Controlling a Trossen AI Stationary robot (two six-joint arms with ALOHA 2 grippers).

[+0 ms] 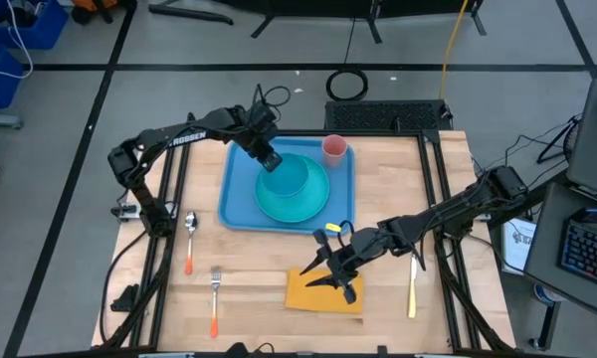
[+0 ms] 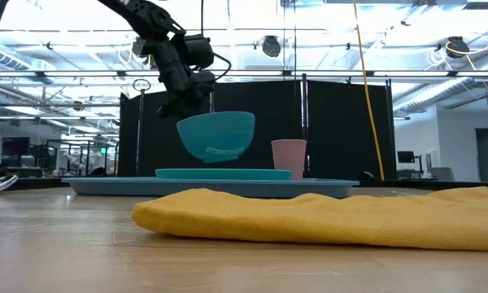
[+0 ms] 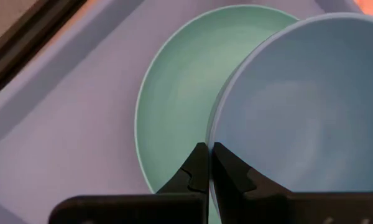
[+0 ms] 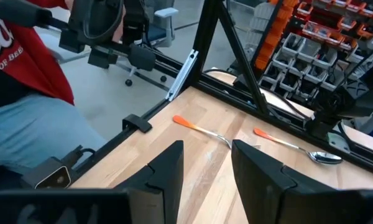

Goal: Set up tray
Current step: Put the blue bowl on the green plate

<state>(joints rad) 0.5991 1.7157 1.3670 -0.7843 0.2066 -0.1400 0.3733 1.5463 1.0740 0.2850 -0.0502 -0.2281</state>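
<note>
The light-blue tray [image 1: 241, 204] lies at the table's far middle. On it are a round teal plate [image 1: 303, 206] and a pink cup [image 1: 334, 149] in its far right corner. My left gripper [image 1: 269, 159] is shut on a teal bowl [image 2: 217, 134], which hangs above the plate [image 2: 224, 173]. My right gripper [image 1: 323, 270] hovers open over the orange-yellow napkin [image 1: 323, 293], which lies flat near the table's near edge; its fingers [image 4: 168, 165] touch nothing. My left gripper pinches the bowl's rim [image 3: 215, 134], on the bowl's left side, one finger [image 3: 239, 177] inside the bowl and one outside. The fingers come from above, slanting down. The bowl is lifted clear of the plate and stays about upright.
An orange-handled spoon [image 1: 190, 239] and fork [image 1: 216, 298] lie on the wood left of the tray and napkin. A yellow-handled knife [image 1: 412, 288] lies right of the napkin. Black frame rails run along the table's sides. A person [image 4: 25, 93] sits beyond the near edge.
</note>
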